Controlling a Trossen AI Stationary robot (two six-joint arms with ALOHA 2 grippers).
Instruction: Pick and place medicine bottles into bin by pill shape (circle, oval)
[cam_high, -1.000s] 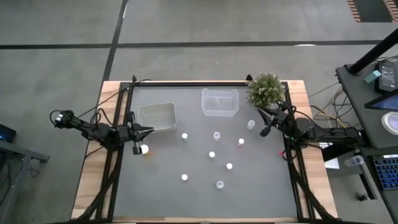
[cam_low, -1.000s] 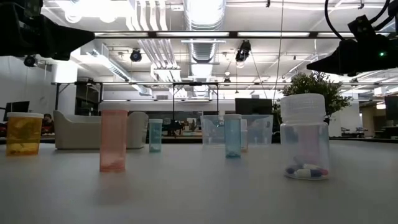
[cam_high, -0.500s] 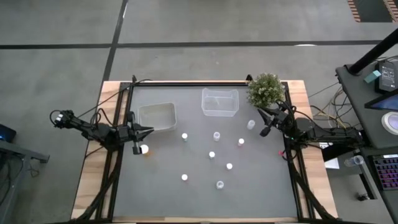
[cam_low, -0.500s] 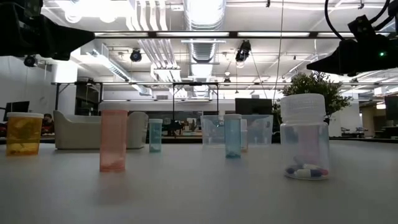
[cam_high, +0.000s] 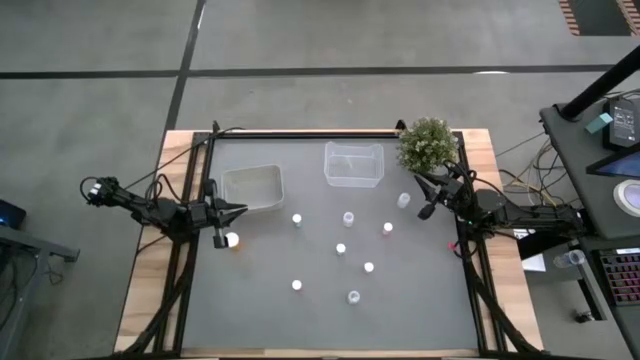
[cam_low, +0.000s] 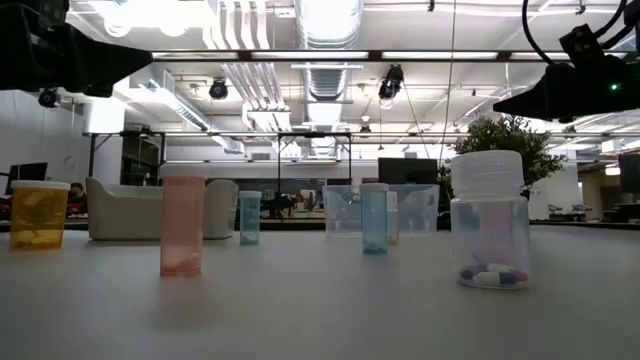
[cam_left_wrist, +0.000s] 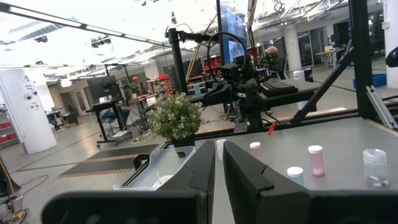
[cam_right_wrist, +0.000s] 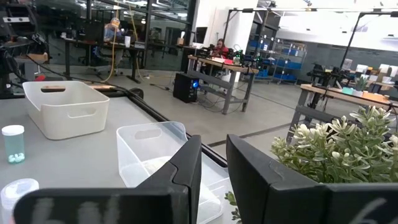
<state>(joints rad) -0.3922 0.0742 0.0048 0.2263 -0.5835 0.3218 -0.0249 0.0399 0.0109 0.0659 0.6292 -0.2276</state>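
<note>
Several tiny white-capped medicine bottles stand upright on their bases on the grey table. In the high view they include an orange one (cam_high: 232, 240), one near the right arm (cam_high: 403, 201), and others at mid table (cam_high: 341, 249) and toward the near edge (cam_high: 353, 296). In the low view the nearest are a pink one (cam_low: 182, 227) and a clear one (cam_low: 488, 220). My left gripper (cam_high: 243, 209) hovers at the table's left, shut and empty, beside the orange bottle. My right gripper (cam_high: 414, 177) hovers at the far right, fingers slightly apart and empty.
A white tub (cam_high: 252, 187) stands at the far left and a clear tub (cam_high: 354, 164) at the far middle. A bushy green potted plant (cam_high: 428, 143) stands at the far right corner, close to my right gripper. People sit at desks in the room behind.
</note>
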